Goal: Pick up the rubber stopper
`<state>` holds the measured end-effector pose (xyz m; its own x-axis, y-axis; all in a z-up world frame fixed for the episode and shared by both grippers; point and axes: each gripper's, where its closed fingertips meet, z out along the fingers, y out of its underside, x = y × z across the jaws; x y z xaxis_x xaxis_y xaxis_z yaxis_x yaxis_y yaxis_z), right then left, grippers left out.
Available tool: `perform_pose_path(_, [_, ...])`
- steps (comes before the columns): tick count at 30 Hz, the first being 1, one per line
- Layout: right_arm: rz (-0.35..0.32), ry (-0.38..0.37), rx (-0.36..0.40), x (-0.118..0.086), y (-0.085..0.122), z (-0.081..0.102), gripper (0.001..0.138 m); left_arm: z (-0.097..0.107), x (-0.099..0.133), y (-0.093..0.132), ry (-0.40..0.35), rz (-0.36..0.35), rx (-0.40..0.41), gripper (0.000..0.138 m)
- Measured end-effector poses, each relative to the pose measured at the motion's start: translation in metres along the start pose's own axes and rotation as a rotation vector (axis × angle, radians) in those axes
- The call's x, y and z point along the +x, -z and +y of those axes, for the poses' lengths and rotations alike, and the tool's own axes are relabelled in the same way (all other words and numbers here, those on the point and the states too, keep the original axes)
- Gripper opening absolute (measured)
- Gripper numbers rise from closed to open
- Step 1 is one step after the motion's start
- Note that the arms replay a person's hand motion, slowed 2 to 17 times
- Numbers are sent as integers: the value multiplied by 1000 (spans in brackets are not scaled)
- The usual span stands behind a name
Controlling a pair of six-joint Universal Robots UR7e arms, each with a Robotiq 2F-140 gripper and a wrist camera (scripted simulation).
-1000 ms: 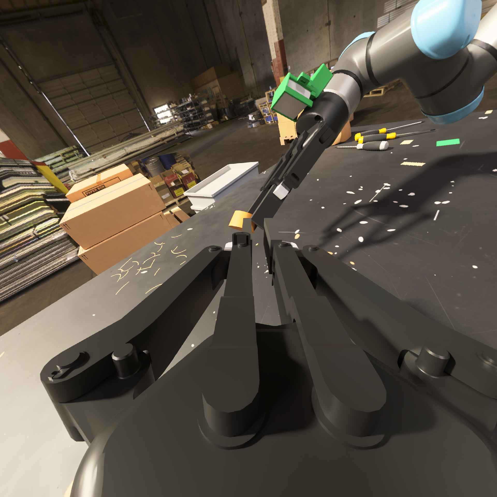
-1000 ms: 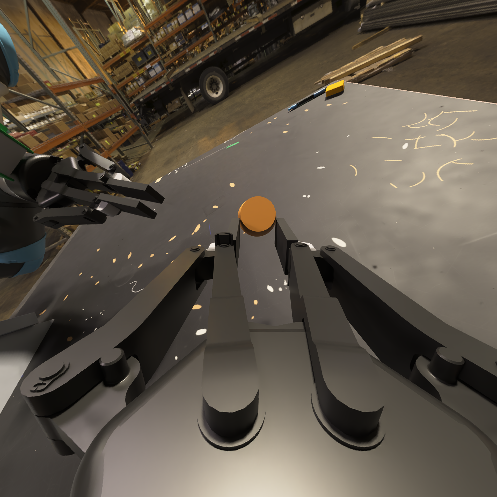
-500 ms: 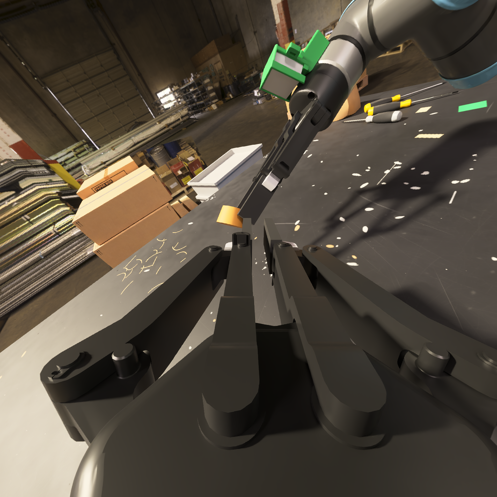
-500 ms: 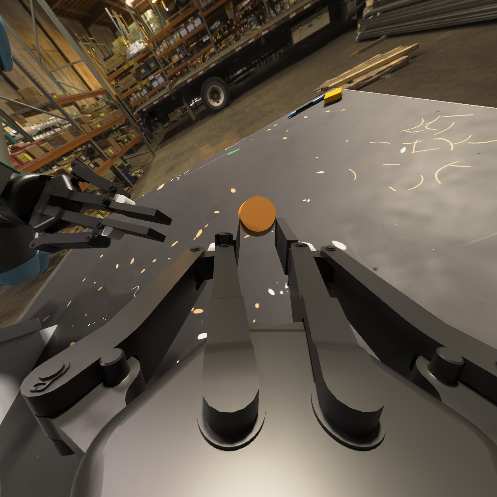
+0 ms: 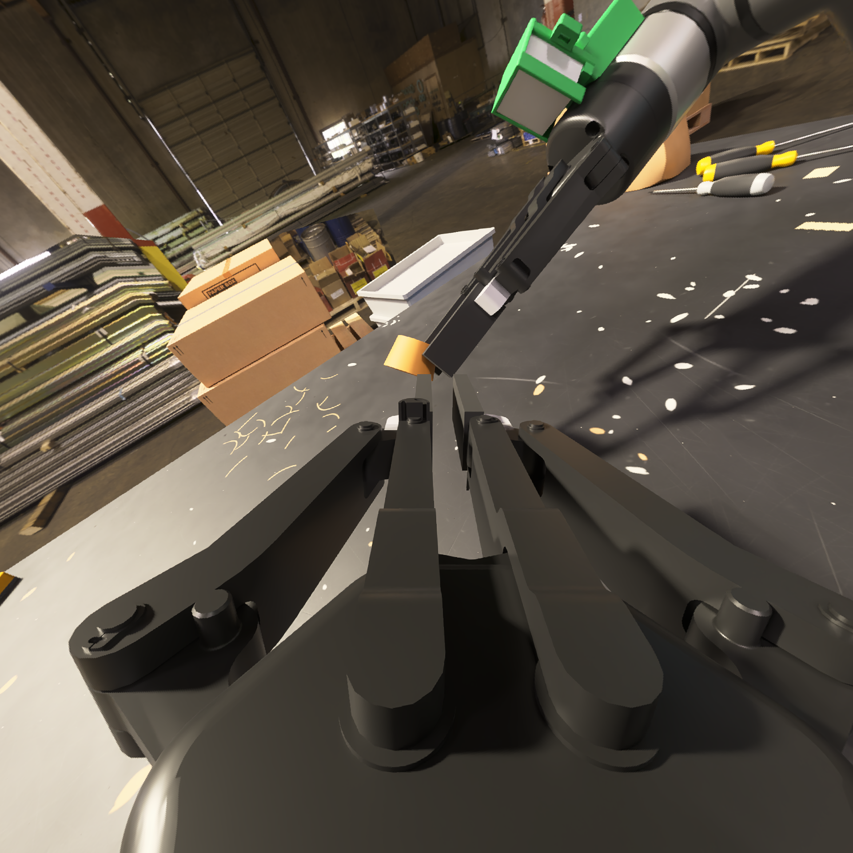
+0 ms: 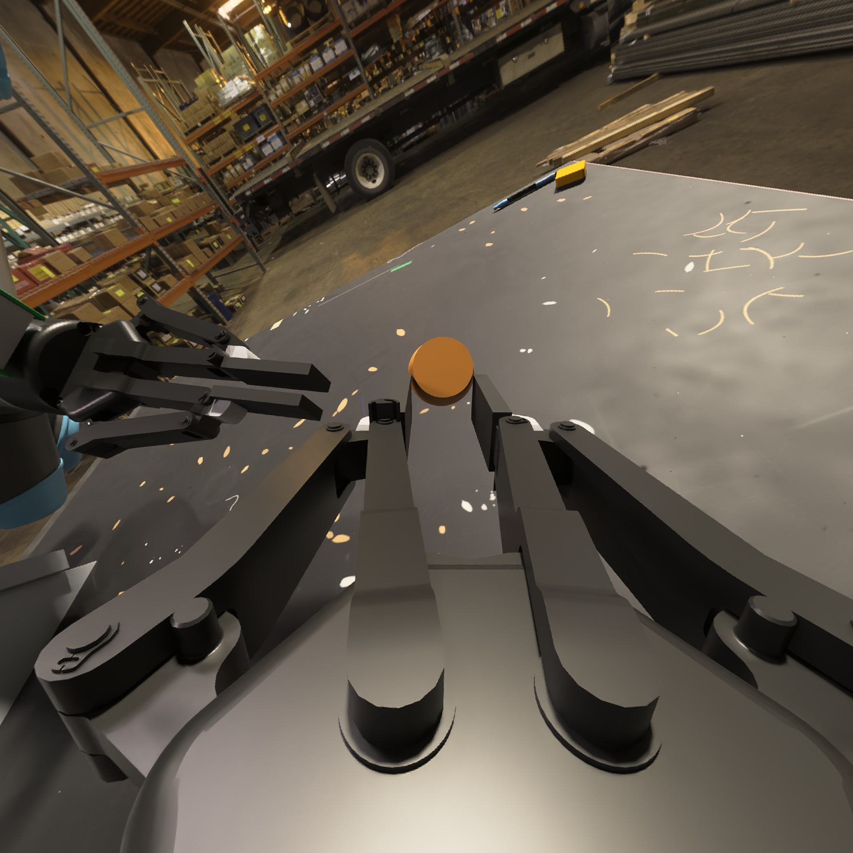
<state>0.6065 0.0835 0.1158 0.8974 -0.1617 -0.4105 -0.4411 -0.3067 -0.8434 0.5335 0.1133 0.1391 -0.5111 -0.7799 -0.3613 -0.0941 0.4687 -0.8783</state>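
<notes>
The right tool (image 6: 441, 392) is clamped on the orange rubber stopper (image 6: 441, 367), which sits between its fingertips, lifted above the dark counter (image 6: 646, 369). The left tool (image 5: 441, 387) is nearly together and empty, pointing toward the stopper from just beside it.

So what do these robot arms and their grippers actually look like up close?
Each gripper is matte black metal: two long flat fingers on hinged bars with round pivot pins, small white pieces near the fingertips. The other gripper matches it. The arm is a silver-grey tube with black bands and light blue caps. A bright green box with a white face sits at its wrist.
</notes>
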Motion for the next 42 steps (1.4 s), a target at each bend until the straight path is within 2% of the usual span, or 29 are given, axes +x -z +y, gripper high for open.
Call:
perform_pose_path(8, [-3,0,8,-1,0,-2,35,1,-5,-8,-20,-49,-19,13])
perform_pose_path(18, [-4,1,20,-2,1,-5,35,2,-12,-15,-2,-78,-25,13])
perform_pose_path(42, [-12,19,32,-9,0,-10,35,-4,-18,-27,37,-116,34,13])
